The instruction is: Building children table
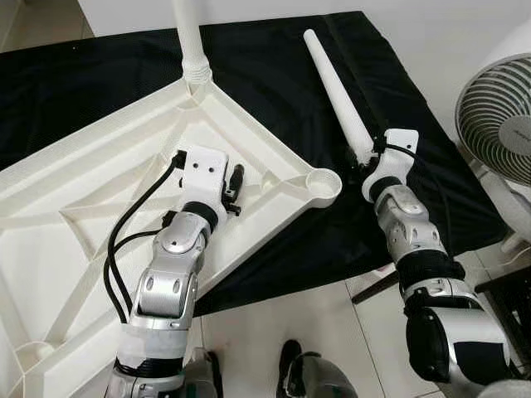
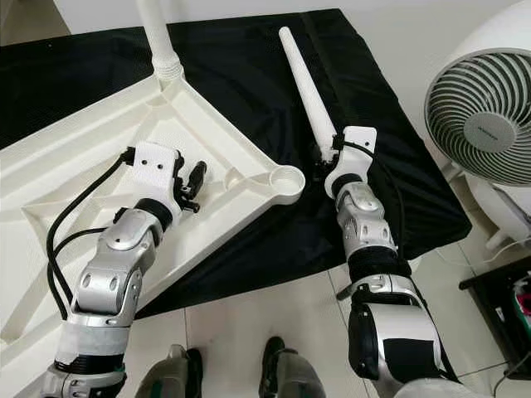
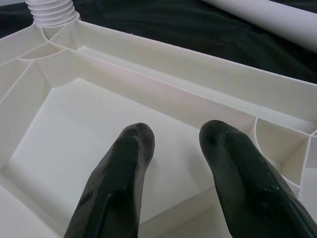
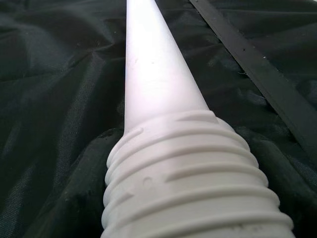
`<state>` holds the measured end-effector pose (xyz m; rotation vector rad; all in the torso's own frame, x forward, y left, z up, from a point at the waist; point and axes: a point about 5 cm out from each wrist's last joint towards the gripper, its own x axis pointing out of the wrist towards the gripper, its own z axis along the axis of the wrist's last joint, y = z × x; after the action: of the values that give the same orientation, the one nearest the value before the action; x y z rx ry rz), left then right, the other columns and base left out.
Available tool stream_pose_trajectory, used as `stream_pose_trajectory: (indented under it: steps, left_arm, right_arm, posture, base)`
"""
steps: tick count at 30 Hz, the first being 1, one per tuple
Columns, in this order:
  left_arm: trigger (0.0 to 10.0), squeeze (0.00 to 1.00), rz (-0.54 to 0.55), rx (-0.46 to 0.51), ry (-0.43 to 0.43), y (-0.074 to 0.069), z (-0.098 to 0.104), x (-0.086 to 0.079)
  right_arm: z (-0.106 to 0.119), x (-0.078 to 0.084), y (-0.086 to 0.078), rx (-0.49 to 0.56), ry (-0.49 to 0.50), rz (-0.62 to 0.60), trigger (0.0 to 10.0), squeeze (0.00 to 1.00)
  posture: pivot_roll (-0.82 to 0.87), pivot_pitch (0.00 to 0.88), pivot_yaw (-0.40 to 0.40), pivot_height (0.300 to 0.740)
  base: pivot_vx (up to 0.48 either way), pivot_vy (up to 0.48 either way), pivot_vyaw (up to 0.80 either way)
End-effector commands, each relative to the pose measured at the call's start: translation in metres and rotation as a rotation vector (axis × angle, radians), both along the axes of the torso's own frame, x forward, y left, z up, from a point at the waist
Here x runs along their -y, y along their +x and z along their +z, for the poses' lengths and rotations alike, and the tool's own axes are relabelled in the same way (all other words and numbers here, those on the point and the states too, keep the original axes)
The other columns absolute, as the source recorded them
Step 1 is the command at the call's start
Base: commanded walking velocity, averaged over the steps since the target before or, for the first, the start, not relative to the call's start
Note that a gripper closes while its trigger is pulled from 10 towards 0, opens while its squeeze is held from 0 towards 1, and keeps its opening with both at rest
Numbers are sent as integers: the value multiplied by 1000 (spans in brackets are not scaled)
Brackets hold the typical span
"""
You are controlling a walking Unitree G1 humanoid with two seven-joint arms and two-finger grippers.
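Observation:
A white plastic tabletop (image 1: 99, 215) lies upside down on a table covered in black cloth. One white leg (image 1: 189, 41) stands screwed into its far corner. The near right corner has an empty round socket (image 1: 323, 184). A loose white leg (image 1: 336, 91) lies on the cloth just right of the tabletop. My right gripper (image 1: 362, 157) is shut on its ribbed threaded end (image 4: 193, 178), a short way right of the socket. My left gripper (image 3: 173, 136) hovers open over the ribbed underside of the tabletop, with nothing between its fingers (image 1: 236, 184).
A white floor fan (image 1: 498, 124) stands close to the table's right edge. The black cloth (image 1: 274, 58) reaches the table's front edge (image 1: 332, 274), with tiled floor below. Dark furniture (image 1: 514, 298) sits at the lower right.

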<state>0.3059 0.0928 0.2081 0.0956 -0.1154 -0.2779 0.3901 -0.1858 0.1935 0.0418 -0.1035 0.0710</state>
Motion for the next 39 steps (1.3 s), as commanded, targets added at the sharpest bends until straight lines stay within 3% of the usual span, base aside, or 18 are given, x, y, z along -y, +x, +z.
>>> stream_pose_trajectory:
  steps: [1,3,6,7,17,24,29,30,32,36,39]
  left_arm:
    - [10000,0,1,-13,18,0,-5,1]
    - [10000,0,-33,-12,34,0,-7,7]
    - [10000,0,-37,8,37,1,-4,9]
    - [10000,0,-29,20,37,3,-1,8]
    - [10000,0,29,33,35,17,6,2]
    - [10000,0,9,32,31,22,7,3]
    - [10000,0,-120,-8,-86,20,9,7]
    - [10000,0,-120,-8,-86,20,9,7]
    - [10000,0,-239,-7,-106,17,13,10]
    - [10000,0,-264,-5,-106,16,13,11]
    - [10000,0,-361,-2,-129,13,17,14]
  right_arm:
    - [-20,1,-3,-77,-17,2,0,0]
    - [-21,3,-4,-62,-43,10,0,0]
    - [-15,3,-11,45,-107,-5,39,0]
    - [-12,2,-15,99,-109,-14,10000,0]
    - [-2,6,-31,256,-23,-102,10000,0]
    - [-3,7,-36,285,12,-111,10000,0]
    - [2,6,-51,393,98,-53,10000,0]
    - [2,6,-51,393,98,-53,10000,0]
    - [3,2,-60,441,107,-2,10000,0]
    - [3,1,-62,447,105,10,10000,0]
    - [4,-4,-66,470,67,24,10000,0]
  posture:
    - [163,298,3,740]
    - [164,297,-5,740]
    - [167,289,-9,740]
    - [171,278,-12,740]
    - [169,201,-16,740]
    - [165,170,-13,740]
    - [158,117,-22,740]
    - [158,117,-22,740]
    - [154,92,-27,740]
    - [154,92,-27,740]
    - [147,62,-25,740]
  base:
    - [0,0,0]
    - [0,0,0]
    - [0,0,0]
    - [0,0,0]
    - [0,0,0]
    - [0,0,0]
    - [0,0,0]
    - [0,0,0]
    - [0,0,0]
    - [0,0,0]
    - [0,0,0]
